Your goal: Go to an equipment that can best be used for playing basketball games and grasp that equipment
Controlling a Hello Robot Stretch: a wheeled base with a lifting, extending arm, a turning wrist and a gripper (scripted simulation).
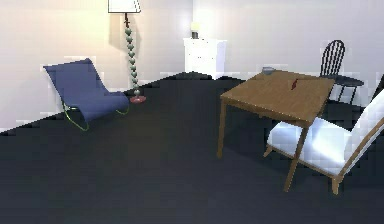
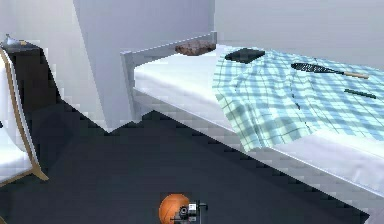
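Gripper sits at the arm side view's bottom edge, just right of centre: a dark body with white marker squares. Orange ball, round and basketball-coloured, is right at its left side. Can't tell whether the two touch, or whether the ball rests on the floor or hangs from the gripper. So the gripper's state, and whether it has hold of anything, can't be told.

Further out is dark floor, then a bed with a pale frame running off to the view's right. A checked teal blanket drapes over the bed's near side. On the bed lie a brown lump at the far end, a flat dark slab and a racket. A grey wall block stands left of the bed.

Forward view: a wooden surface at right carries a small dark item. A white armchair stands just beside its near corner, with a black chair behind. A blue lounger is at left with a floor lamp near it. A white dresser stands against the far wall.
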